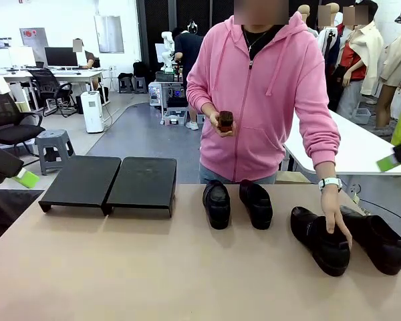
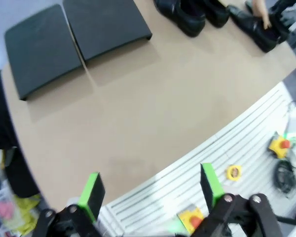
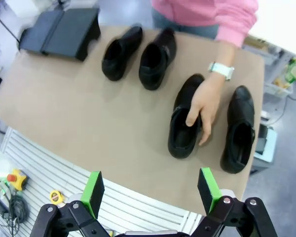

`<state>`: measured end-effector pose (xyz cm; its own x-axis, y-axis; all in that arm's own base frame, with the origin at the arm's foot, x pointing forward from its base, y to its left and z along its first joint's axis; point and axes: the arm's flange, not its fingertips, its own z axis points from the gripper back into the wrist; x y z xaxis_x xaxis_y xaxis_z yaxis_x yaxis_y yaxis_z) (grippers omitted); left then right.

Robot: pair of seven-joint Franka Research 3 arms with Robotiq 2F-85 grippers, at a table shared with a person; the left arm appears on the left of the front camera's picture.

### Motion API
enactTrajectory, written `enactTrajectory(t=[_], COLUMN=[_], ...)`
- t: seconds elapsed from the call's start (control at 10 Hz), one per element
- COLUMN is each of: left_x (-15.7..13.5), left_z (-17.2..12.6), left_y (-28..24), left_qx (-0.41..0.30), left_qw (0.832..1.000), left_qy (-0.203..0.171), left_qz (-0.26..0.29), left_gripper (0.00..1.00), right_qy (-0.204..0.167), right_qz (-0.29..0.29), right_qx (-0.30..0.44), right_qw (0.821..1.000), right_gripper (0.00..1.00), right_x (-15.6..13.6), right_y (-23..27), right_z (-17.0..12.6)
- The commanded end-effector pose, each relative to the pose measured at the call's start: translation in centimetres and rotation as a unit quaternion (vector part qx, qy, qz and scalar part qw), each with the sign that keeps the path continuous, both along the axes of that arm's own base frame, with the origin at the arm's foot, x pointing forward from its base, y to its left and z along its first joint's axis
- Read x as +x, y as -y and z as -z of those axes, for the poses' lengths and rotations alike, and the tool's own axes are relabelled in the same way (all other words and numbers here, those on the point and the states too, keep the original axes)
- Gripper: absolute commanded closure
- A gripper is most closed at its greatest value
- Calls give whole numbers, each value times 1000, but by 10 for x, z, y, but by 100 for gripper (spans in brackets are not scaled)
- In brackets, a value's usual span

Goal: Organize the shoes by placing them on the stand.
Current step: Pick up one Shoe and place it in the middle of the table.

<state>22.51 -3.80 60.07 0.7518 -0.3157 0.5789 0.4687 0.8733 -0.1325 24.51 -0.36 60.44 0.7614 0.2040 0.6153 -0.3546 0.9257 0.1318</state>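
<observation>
Shoes (image 1: 217,202), all four, sit on the table (image 1: 154,267) beside the stand (image 1: 80,180), a person's hand (image 1: 337,217) on one. Left gripper (image 2: 150,190) and right gripper (image 3: 150,190) both gape open, holding nothing.

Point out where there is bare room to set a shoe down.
The stand is bare on top, and so is the near table in front of it. Crowded: far right, four shoes in pairs, the person's hand on one.

Shoes (image 1: 217,202) glossy black; stand (image 1: 142,182) matte black; table (image 1: 154,267) plain tan; hoodie (image 1: 267,100) pink; watch (image 1: 330,182) white.
</observation>
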Motion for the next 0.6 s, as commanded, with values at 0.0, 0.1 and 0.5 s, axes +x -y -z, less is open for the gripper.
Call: enactTrajectory(t=[0.0, 0.1, 0.5], left_x=[1, 1, 1], left_z=[-1, -1, -1], left_y=[-1, -1, -1], left_qx=[-8, -8, -8], left_qw=[1000, 1000, 1000], left_qy=[4, 4, 4], left_qz=[7, 7, 7], left_gripper=[0, 0, 0], right_qy=[-82, -93, -108], right_qz=[-30, -31, 68], right_qx=[-95, -90, 35], right_qw=[992, 991, 991], right_gripper=[0, 0, 0], right_x=[76, 76, -22], right_y=[-56, -39, 85], right_z=[-22, -30, -17])
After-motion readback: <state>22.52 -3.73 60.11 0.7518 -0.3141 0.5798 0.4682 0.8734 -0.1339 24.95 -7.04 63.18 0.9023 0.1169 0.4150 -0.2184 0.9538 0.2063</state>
